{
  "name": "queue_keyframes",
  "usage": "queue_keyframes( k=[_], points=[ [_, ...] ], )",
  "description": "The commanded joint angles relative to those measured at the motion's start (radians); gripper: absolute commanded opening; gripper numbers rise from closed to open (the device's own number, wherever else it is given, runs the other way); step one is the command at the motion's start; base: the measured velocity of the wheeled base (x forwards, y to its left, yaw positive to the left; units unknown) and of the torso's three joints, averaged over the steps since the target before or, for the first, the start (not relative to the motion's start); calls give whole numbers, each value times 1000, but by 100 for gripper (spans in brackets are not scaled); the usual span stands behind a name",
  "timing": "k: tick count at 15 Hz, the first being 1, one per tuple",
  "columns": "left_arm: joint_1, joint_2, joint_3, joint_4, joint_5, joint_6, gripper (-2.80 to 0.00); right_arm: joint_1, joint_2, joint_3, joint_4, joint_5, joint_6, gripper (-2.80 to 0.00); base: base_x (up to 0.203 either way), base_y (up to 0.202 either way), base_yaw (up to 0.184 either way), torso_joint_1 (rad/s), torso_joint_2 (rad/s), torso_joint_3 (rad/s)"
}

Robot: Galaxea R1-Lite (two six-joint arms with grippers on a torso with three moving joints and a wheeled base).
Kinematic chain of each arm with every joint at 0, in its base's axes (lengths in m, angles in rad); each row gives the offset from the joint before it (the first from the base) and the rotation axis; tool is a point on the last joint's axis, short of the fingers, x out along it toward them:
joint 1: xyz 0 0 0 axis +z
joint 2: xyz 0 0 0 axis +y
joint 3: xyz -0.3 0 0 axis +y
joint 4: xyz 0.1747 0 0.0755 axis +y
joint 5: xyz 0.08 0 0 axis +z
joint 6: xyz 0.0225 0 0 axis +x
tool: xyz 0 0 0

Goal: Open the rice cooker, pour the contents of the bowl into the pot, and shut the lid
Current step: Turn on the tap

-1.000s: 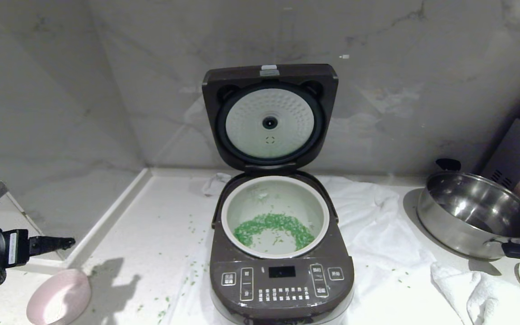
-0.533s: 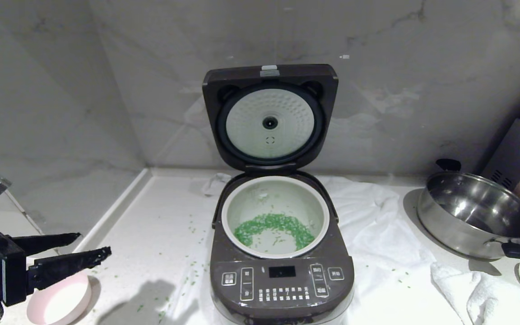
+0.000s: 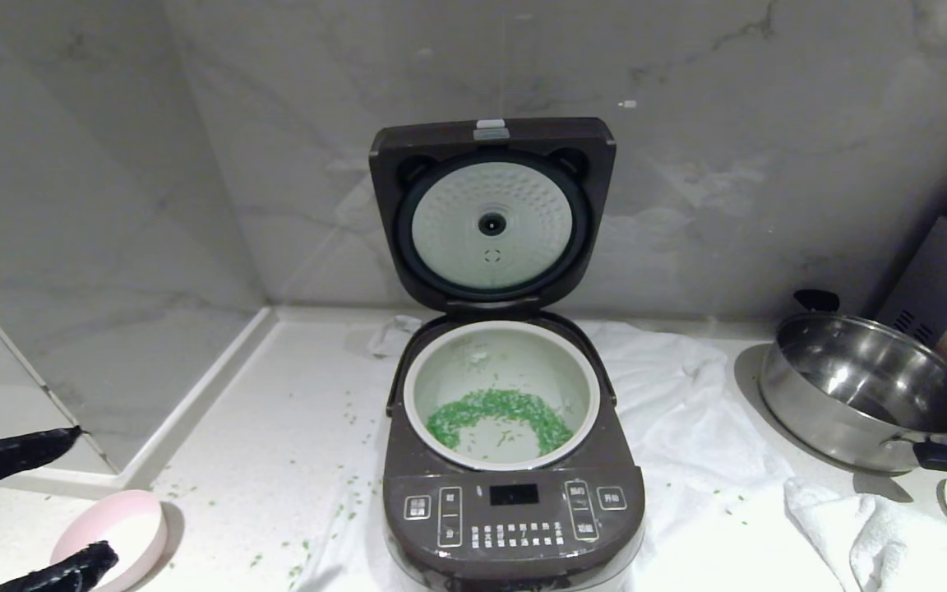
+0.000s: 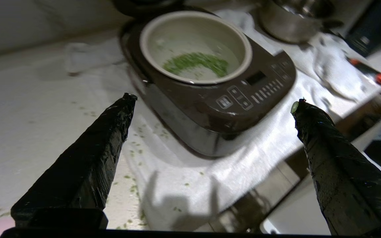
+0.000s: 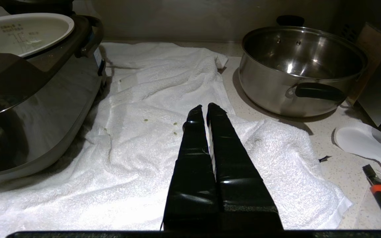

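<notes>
The rice cooker (image 3: 513, 460) sits on a white towel (image 3: 687, 427) at the middle of the bench (image 3: 276, 427), near its front edge, with the lid (image 3: 491, 215) standing upright on its hinge and the green contents (image 3: 496, 413) lying in a crescent on the floor of the pot (image 3: 449, 374). The bowl (image 3: 110, 536) rests upright and empty at the bench's front left corner, where the left gripper (image 3: 83, 493) hangs with its fingers spread wide around nothing, both well above the bowl. The right gripper (image 5: 203, 112) hovers high over the towel between the cooker and a steel pan (image 5: 301, 71), fingers pressed together and empty.
</notes>
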Motion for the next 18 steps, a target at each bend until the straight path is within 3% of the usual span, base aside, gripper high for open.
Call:
queue_keyframes(
  k=[1, 3, 7, 10, 12, 16, 18],
  points=[
    [154, -189, 19, 0, 41, -16, 0, -1, 1, 2, -1, 0, -1, -280, 0, 0, 0, 0, 0, 0],
    [182, -280, 41, 3, 83, -26, 0, 0, 1, 2, -1, 0, -1, -280, 0, 0, 0, 0, 0, 0],
    [1, -266, 31, 2, 99, -54, 0, 0, 1, 2, -1, 0, -1, -280, 0, 0, 0, 0, 0, 0],
    [-41, -310, 49, 10, 97, -60, 0, 0, 1, 2, -1, 0, -1, -280, 0, 0, 0, 0, 0, 0],
    [-48, -367, 139, 9, 112, -57, 0, 0, 1, 2, -1, 0, -1, -280, 0, 0, 0, 0, 0, 0],
    [-57, -543, 319, -3, 251, -52, 0, 0, 1, 2, -1, 0, -1, -280, 0, 0, 0, 0, 0, 0],
    [-61, -583, 375, -3, 380, -49, 0, -1, 1, 2, -1, 0, -1, -280, 0, 0, 0, 0, 0, 0]
  ],
)
